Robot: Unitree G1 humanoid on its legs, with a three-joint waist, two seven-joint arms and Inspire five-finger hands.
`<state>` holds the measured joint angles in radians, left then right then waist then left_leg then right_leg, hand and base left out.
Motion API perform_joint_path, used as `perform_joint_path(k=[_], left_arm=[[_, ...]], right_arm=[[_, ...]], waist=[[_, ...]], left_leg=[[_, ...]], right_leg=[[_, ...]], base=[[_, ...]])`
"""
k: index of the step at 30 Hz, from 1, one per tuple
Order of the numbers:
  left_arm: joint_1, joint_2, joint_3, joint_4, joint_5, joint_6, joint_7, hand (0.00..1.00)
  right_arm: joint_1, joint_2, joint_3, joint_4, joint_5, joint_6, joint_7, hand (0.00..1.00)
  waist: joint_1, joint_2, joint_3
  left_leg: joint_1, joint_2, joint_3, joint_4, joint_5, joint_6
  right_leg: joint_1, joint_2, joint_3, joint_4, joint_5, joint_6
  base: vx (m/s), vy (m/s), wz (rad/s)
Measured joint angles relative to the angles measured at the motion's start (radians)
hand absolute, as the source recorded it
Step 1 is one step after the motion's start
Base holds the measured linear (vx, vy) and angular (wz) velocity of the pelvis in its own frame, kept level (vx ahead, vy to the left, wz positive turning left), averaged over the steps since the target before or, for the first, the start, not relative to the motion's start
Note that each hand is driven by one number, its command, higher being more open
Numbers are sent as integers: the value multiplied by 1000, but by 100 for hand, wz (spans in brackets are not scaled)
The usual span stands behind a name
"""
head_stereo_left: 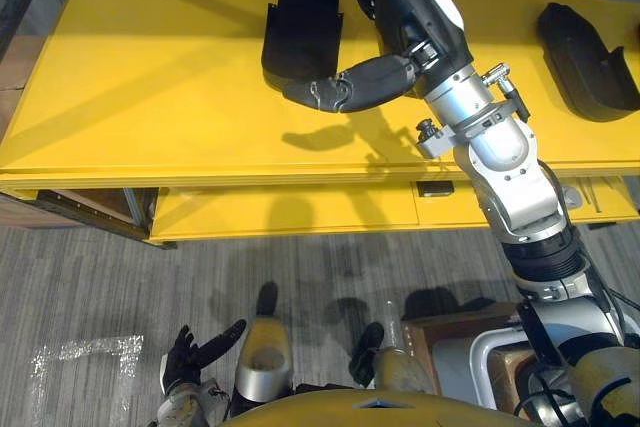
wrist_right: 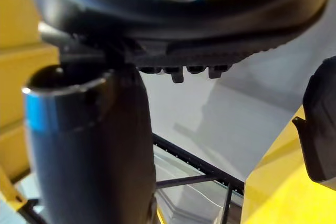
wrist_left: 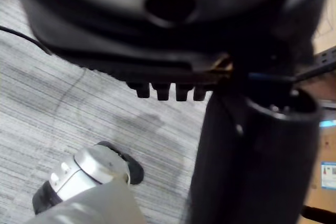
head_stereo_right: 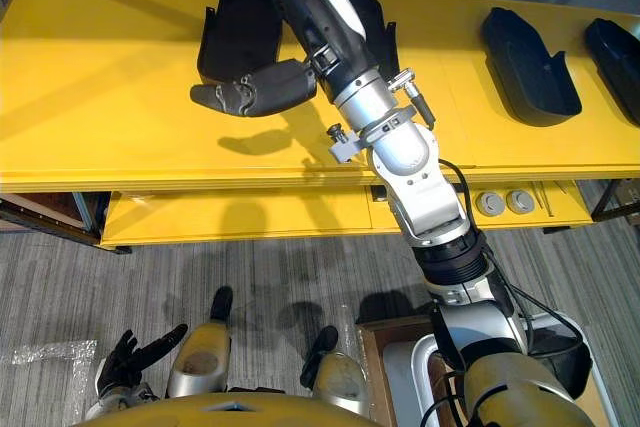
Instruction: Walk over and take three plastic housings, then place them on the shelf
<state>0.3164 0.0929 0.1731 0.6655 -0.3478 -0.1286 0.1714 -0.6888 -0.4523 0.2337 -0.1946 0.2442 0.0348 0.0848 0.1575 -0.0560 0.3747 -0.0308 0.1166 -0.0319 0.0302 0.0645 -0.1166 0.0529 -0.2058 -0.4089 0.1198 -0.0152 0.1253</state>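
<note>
While right hand [head_stereo_right: 305,22] reaches over yellow shelf [head_stereo_right: 100,97] at 12 o'clock, fingers released, thumb splayed, grasping nothing, black plastic housing [head_stereo_right: 235,32] lies on shelf just at its 9 o'clock; another housing [head_stereo_right: 525,67] at 2 o'clock; left hand [head_stereo_left: 195,352] at 7 o'clock, fingers relaxed, over floor [head_stereo_left: 80,277]

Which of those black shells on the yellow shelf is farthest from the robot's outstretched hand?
The housing at the shelf's right end; the right hand hovers near the leftmost housing.
</note>
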Motion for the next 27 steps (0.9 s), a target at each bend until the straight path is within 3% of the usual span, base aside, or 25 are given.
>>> perform_joint_path(k=[4,8,11,18,27], left_arm=[[0,3,-28,4,-2,1,-1,100],[0,5,-39,15,-3,3,-1,100],[1,5,-40,16,-2,3,-4,100],[1,6,-58,25,-4,3,-31,100],[-2,10,-80,29,-11,3,-51,100]], right_arm=[[-41,50,-1,190,-11,43,-31,100],[-42,77,0,268,-69,95,-35,100],[-55,90,2,355,-121,121,-95,100],[-218,104,-23,605,-162,123,-231,100],[-331,86,-25,708,-161,104,-272,100]], waist=[[7,0,0],[22,1,0],[29,1,0],[35,26,12],[49,48,24]], left_leg=[[1,0,-5,-1,2,0],[0,-1,-14,-1,4,-1],[1,-3,-26,0,4,-1],[2,-2,-33,2,5,-3],[-13,-2,-56,7,6,-4]], right_leg=[[5,1,-1,-1,0,0],[11,1,-9,-3,0,0],[25,2,-25,-10,0,0],[33,6,-29,-14,1,0],[37,9,-51,-18,-1,-2]], base=[[-8,-8,3],[13,-19,8],[16,-25,11],[-18,-14,2],[0,-19,6]])
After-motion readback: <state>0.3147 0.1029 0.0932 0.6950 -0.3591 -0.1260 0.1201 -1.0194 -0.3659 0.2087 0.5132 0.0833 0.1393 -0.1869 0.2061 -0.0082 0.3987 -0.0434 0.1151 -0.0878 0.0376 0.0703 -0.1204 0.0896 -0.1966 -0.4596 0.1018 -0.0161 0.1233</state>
